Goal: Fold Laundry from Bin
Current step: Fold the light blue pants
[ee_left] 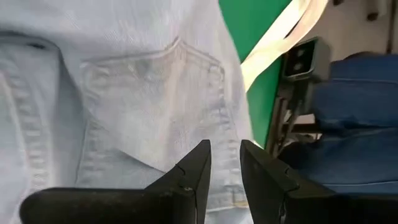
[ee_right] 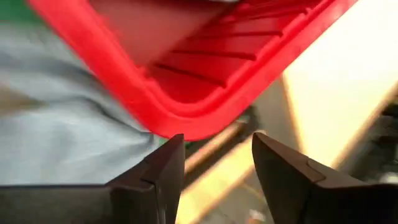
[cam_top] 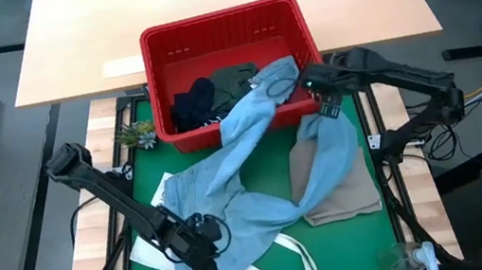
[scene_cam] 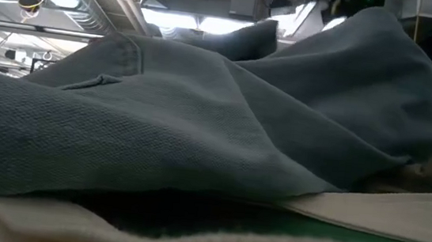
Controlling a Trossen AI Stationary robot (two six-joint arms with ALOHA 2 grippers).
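The light blue jeans (cam_top: 255, 166) were strung right across the green mat (cam_top: 277, 216): one leg hung over the front rim of the red bin (cam_top: 226, 37), its cuff lying inside at the bin's right end, while the rest ran down to the mat's front-left corner. The other leg doubled back toward the right edge, draped over the beige cloth (cam_top: 341, 198) that lay flat near the mat's right side. Inside the bin, the dark navy shorts (cam_top: 193, 104) sat at the left and the dark olive shirt (cam_top: 235, 80) beside them in the middle.

The right gripper (cam_top: 324, 101) hung just off the bin's front-right corner, above the jeans leg there. In its wrist view its fingers (ee_right: 165, 171) stood well apart with nothing between them, the red rim just ahead.

The left gripper (cam_top: 199, 254) hung over the front-left corner of the mat, above the waist end of the jeans. Its wrist view showed a back pocket (ee_left: 149, 106) straight ahead and the fingers (ee_left: 196, 165) set narrow, with no cloth pinched between them.

A white bag (cam_top: 271, 269) lay under the jeans along the front edge. A small green plant (cam_top: 136, 134) sat at the mat's back-left corner.
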